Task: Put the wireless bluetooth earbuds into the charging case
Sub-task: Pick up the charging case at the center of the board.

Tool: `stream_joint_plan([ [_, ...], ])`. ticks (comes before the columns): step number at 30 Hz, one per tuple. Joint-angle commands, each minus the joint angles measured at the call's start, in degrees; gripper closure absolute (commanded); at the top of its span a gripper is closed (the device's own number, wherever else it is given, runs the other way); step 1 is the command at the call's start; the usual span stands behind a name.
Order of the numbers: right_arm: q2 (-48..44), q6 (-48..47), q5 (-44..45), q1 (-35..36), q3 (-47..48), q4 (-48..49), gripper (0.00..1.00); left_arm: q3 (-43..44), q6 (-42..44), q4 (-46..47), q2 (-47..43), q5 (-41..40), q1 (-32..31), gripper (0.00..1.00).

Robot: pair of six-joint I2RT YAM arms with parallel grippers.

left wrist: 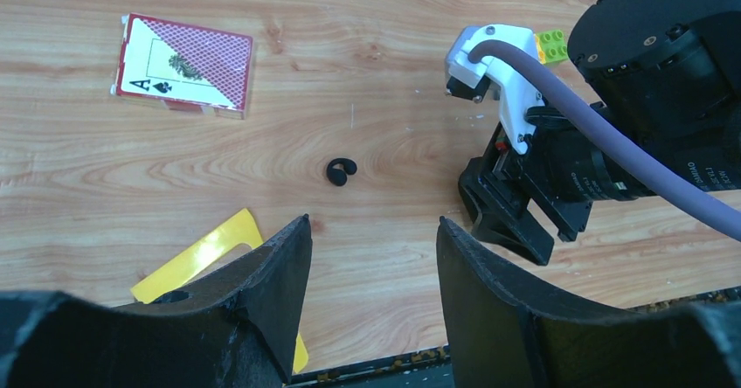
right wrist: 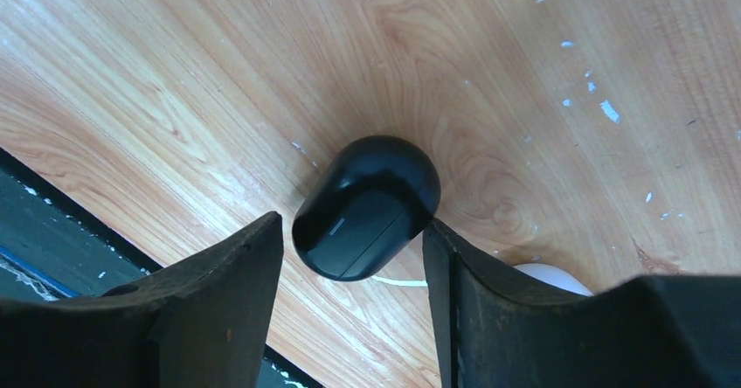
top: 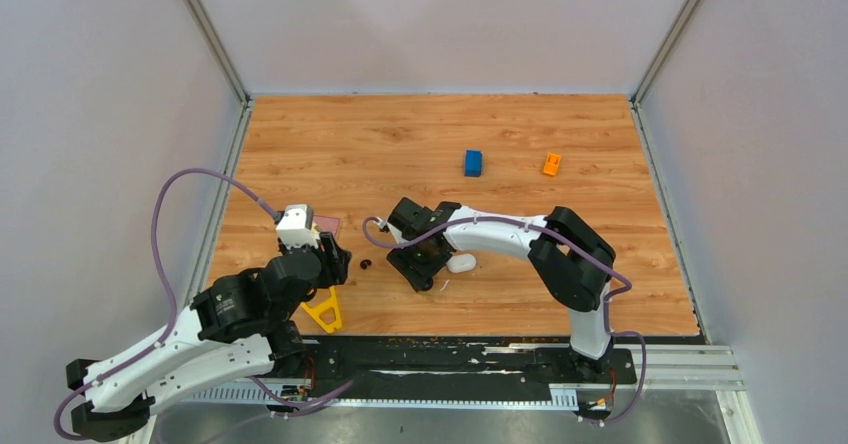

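Blue brick (top: pixel 473 163), orange brick (top: pixel 551 164), playing card (left wrist: pixel 185 63), yellow piece (left wrist: pixel 236 229).

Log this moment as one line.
left gripper: open, beside black earbud | right gripper: open, straddling black charging case | earbud: not yet inserted

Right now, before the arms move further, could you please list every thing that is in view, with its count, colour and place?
black rounded charging case: one, black, between the fingers of the right gripper
black hook-shaped earbud: one, black, on bare wood ahead of the left gripper
white rounded pebble-like object: one, white, beside the right gripper
playing card pack: one, red back, ace of spades showing, left of the earbud
yellow flat plastic piece: one, yellow, near edge
blue toy brick: one, far side
orange toy brick: one, far side
green toy brick: one, behind the right arm
wooden table: one, light brown
left gripper: open, empty
right gripper: open around the case
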Motion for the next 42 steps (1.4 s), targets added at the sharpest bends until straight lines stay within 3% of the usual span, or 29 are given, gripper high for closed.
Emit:
stream_joint_plan([
  [1,-2.12,-1.88,0.94,0.59,-0.32,1.81,0.42,-0.46,0.67,3.04,0.09,0.17,0.09,0.38],
  [4,-1.09,-2.49,2.16,0.58,0.21,1.78,0.45,-0.28,0.76,3.2,0.36,0.37,0.14,0.38],
  [11,0.06,-3.26,3.19,0.74,0.47,2.78,0.42,-0.48,0.54,3.13,-0.03,1.38,0.12,0.38],
  [12,0.2,-3.54,3.36,0.8,0.46,2.81,0.46,-0.56,0.51,3.11,-0.13,1.41,0.13,0.38],
  [15,-0.16,-5.57,3.41,0.84,0.59,2.36,0.82,-1.0,0.24,3.4,-0.51,1.58,0.07,0.38],
  [16,-0.97,-6.75,3.73,0.84,0.46,2.03,0.88,-1.1,0.36,3.64,-0.72,1.62,0.09,0.38],
  [23,-13.51,-17.79,0.09,0.83,-4.18,0.06,0.94,-2.56,3.89,10.32,2.82,4.2,0.09,0.35],
  [28,-21.88,-29.22,-3.51,0.93,-7.08,-3.19,0.93,-6.69,9.92,27.91,7.88,15.31,0.15,0.32],
  [32,-27.89,-36.65,-1.78,0.87,-9.3,-4.66,0.98,-11.58,8.28,41.77,8.26,22.63,0.16,0.3],
  [35,-29.72,-39.0,-1.94,0.89,-10.01,-5.89,1.0,-11.83,8.02,47.88,11.4,29.1,0.24,0.3],
  [42,-30.25,-38.58,-6.9,1.16,-8.18,-6.95,0.99,-11.34,4.27,53.84,20.04,31.68,0.23,0.33],
])
